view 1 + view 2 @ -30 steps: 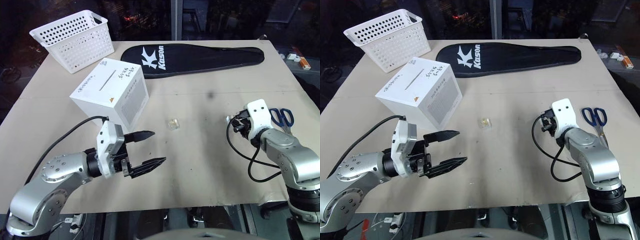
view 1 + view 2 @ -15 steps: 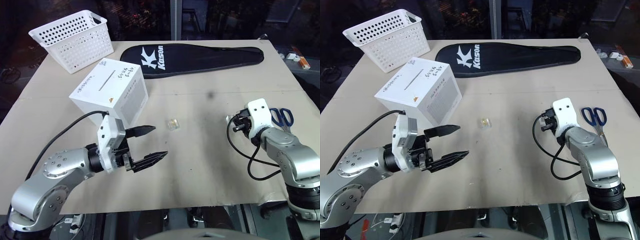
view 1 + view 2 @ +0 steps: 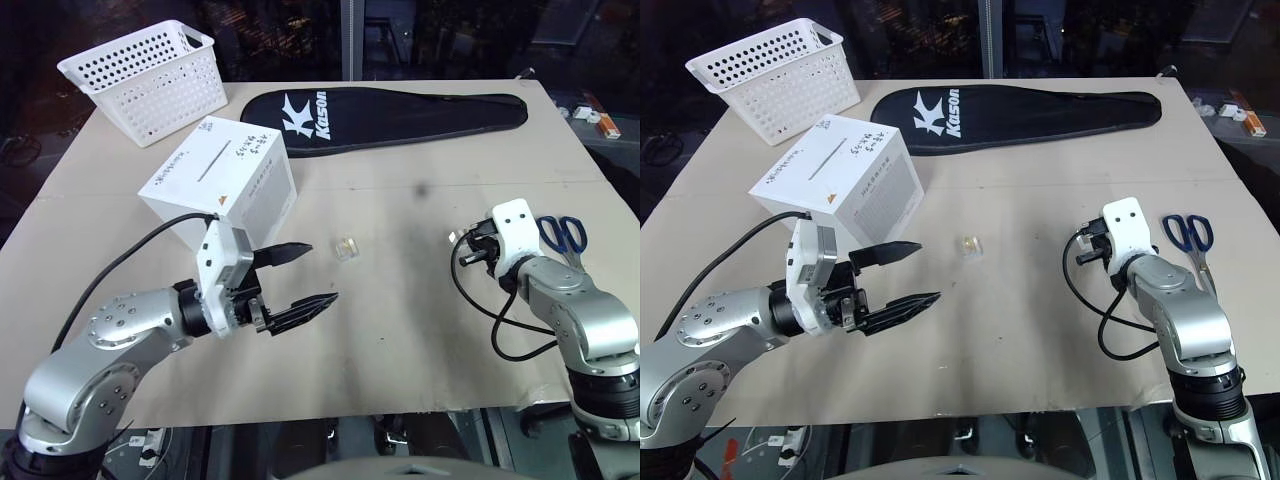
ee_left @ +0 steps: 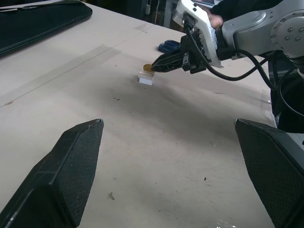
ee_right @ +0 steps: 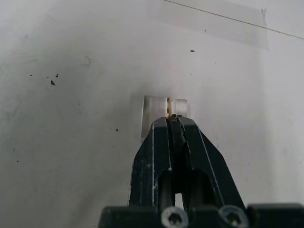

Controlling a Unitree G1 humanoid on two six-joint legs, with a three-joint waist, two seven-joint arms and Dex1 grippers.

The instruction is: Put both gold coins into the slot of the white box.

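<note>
One gold coin (image 5: 168, 105) upright in clear block (image 5: 154, 110) | right gripper (image 5: 173, 119) clamped on coin's edge

The worktop (image 3: 400, 300) is a pale tan board with a few dark specks and a strip of clear tape across it. At its far left corner stands a white perforated basket (image 3: 150, 80). Just nearer than that sits the white box (image 3: 220, 185), slot face (image 3: 208, 160) up (handwriting runs beside the slit). A long black racket cover (image 3: 390, 115) lies along the far edge. Near the middle rests a small clear block (image 3: 346, 247) with something gold in it. A second clear block (image 5: 164, 111) stands toward the right, a gold coin (image 5: 168, 107) set upright in it. Blue-handled scissors (image 3: 568, 235) lie by the right edge.
</note>
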